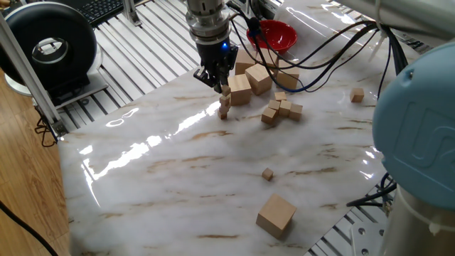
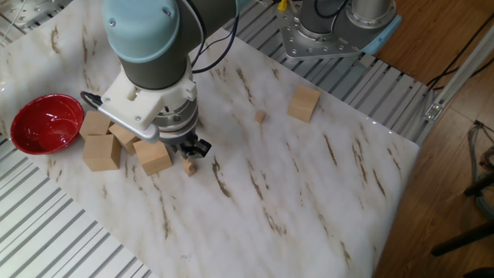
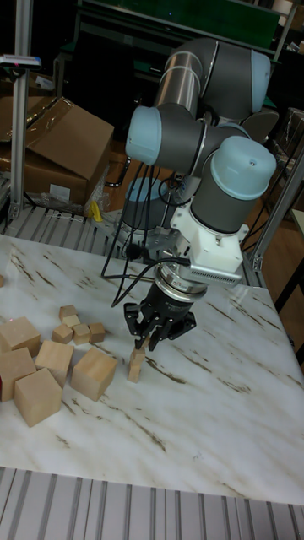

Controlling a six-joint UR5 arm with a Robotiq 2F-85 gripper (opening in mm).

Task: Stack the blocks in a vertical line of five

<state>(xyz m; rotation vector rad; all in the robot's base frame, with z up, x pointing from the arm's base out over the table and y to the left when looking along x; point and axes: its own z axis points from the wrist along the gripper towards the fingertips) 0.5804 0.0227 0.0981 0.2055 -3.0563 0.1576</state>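
Observation:
A short stack of three tiny light-wood blocks (image 1: 225, 108) (image 3: 135, 367) stands on the marble table, left of the big cubes. My gripper (image 1: 222, 82) (image 3: 147, 339) (image 2: 191, 150) hangs directly over it, shut on another tiny block (image 1: 226, 89) (image 3: 145, 342) that sits slightly tilted just above the stack's top. In the other fixed view only the stack's base (image 2: 189, 167) shows under the gripper. Several loose tiny blocks (image 1: 281, 108) (image 3: 74, 329) lie in a cluster nearby. One lone tiny block (image 1: 267, 173) (image 2: 260, 116) lies mid-table and another (image 1: 357, 94) at the far edge.
Several large wooden cubes (image 1: 250, 78) (image 2: 100, 150) (image 3: 91, 373) crowd right beside the stack. A medium cube (image 1: 276, 215) (image 2: 304, 103) sits near the table's front edge. A red bowl (image 1: 274, 34) (image 2: 45, 123) stands behind the cubes. Cables trail over the table's back.

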